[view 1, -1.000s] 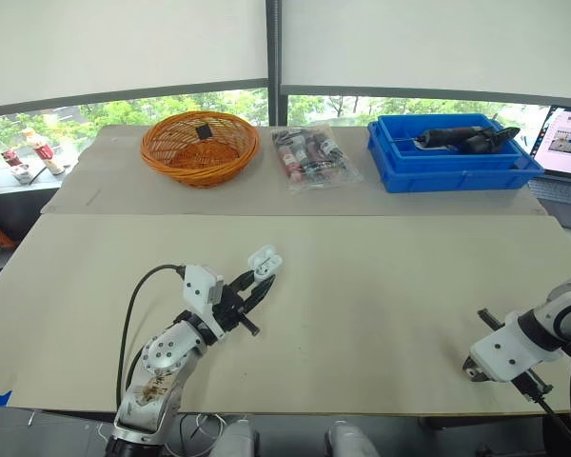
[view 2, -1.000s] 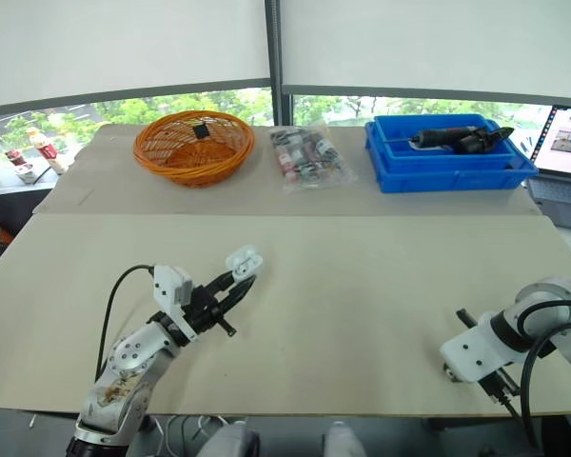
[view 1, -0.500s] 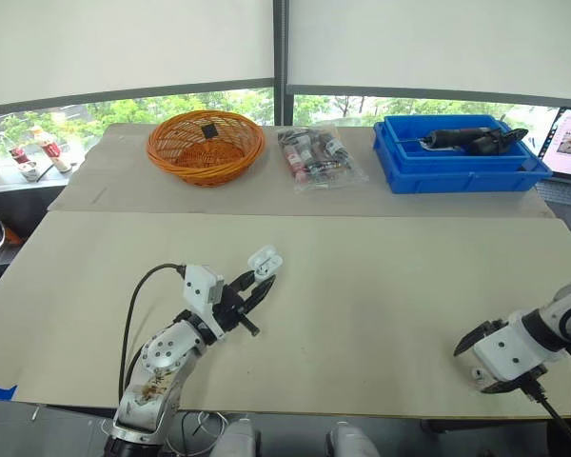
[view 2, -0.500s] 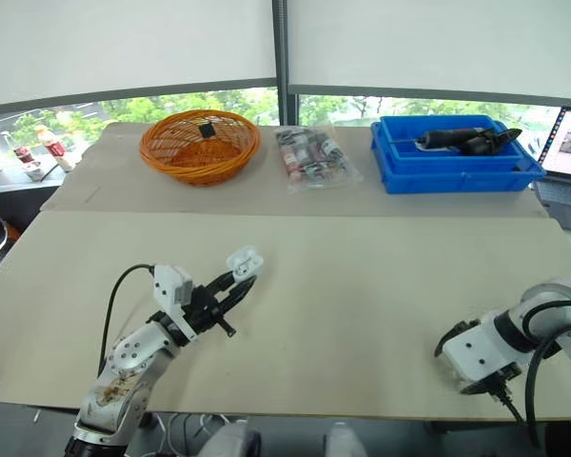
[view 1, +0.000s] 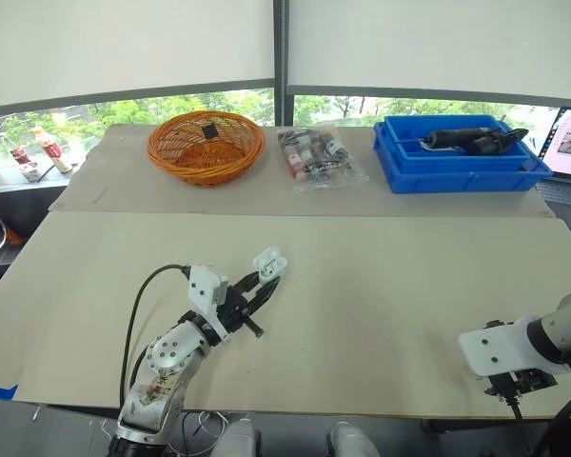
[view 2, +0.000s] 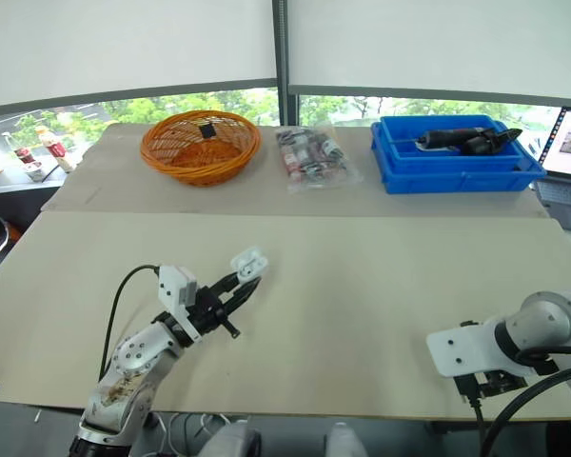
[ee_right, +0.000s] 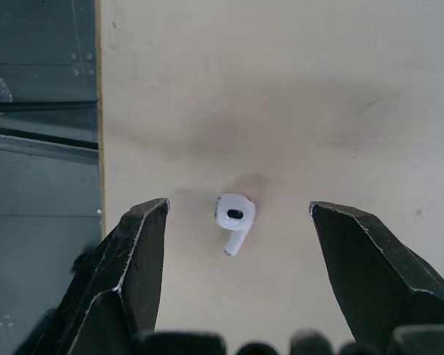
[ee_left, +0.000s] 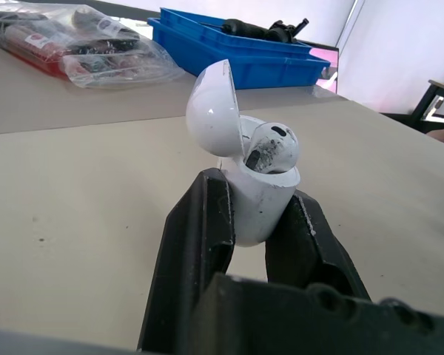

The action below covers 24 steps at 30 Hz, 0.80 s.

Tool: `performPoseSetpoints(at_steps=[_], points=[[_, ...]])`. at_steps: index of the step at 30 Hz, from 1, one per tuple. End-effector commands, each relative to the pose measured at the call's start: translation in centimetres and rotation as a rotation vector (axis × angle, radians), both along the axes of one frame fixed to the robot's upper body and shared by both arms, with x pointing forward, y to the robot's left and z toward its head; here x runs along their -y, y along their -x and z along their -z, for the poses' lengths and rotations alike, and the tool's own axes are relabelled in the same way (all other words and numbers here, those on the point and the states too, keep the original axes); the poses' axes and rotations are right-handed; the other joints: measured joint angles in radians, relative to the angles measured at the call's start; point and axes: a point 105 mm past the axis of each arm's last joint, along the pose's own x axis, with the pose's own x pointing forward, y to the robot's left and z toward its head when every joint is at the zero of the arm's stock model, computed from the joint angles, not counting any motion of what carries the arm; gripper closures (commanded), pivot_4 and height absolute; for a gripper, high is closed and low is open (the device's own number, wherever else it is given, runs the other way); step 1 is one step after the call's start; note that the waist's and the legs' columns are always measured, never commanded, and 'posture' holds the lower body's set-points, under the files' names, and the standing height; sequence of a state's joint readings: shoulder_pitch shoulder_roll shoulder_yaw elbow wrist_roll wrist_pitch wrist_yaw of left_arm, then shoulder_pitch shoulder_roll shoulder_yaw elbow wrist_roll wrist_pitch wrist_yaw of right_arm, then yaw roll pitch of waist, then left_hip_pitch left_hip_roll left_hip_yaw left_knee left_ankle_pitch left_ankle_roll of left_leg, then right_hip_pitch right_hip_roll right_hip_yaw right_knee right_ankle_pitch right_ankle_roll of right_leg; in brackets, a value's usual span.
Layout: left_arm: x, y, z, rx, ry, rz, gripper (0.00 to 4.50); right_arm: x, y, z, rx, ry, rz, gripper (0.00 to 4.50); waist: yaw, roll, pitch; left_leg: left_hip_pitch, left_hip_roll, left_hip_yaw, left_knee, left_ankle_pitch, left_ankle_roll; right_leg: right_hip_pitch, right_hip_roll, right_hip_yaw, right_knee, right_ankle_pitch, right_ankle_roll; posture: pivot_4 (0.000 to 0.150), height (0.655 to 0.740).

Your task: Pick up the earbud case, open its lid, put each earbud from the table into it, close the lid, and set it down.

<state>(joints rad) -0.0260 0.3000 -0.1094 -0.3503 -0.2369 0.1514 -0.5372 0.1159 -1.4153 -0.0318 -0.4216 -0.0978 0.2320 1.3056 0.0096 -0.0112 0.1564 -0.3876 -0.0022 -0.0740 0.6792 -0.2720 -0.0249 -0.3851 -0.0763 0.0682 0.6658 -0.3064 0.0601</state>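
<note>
Pale beige tabletop (view 1: pixel 390 276) below shaded windows (view 1: pixel 124 109), trees outside. Along far side: orange basket (view 1: pixel 206 146), clear bag (view 1: pixel 318 157), blue bin (view 1: pixel 457 177) with dark tool (view 1: pixel 466 140). Left end effector (view 1: pixel 264 284) clamped on earbud case (ee_left: pixel 263 200), lid open, seated earbud (ee_left: pixel 271 145) inside. Right end effector (ee_right: pixel 237 205) spread wide around loose earbud (ee_right: pixel 233 214) lying near tabletop's front edge.

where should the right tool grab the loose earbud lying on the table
Across the rounded head of the earbud, coming straight down from above. It lies flat on the table, and its thin stem offers little to pinch. The open right tool straddles it.
</note>
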Motion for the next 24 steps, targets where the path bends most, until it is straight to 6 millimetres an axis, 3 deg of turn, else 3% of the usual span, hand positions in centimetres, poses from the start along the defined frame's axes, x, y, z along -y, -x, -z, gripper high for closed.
performPoseSetpoints(at_steps=[1, 11, 24], points=[[0.2, 0.0, -0.9, 0.035, 0.012, 0.008, 3.92, 0.1, -0.5, 0.0, 0.020, 0.002, 0.018, 1.08, -0.001, 0.000, 0.000, 0.000, 0.000, 0.000, 0.000, 0.000, 0.000, 0.000, 0.000, 0.000, 0.000, 0.000, 0.000, 0.150, 0.7400], [0.1, 0.0, -0.9, 0.034, 0.010, 0.005, 3.92, -0.1, -0.7, 1.1, -0.038, -0.039, 0.042, 1.08, -0.001, 0.000, 0.000, 0.000, 0.000, 0.000, 0.000, 0.000, 0.000, 0.000, 0.000, 0.000, 0.000, 0.000, 0.000, 0.150, 0.7400], [0.1, 0.0, -1.0, 0.035, 0.012, -0.002, 3.92, 1.5, -1.1, 2.2, -0.052, 0.017, 0.071, 1.08, 0.000, -0.003, 0.000, 0.001, 0.000, 0.000, 0.001, 0.000, 0.000, 0.001, 0.000, 0.000, -0.001, 0.000, 0.000, 0.150, 0.7400]])
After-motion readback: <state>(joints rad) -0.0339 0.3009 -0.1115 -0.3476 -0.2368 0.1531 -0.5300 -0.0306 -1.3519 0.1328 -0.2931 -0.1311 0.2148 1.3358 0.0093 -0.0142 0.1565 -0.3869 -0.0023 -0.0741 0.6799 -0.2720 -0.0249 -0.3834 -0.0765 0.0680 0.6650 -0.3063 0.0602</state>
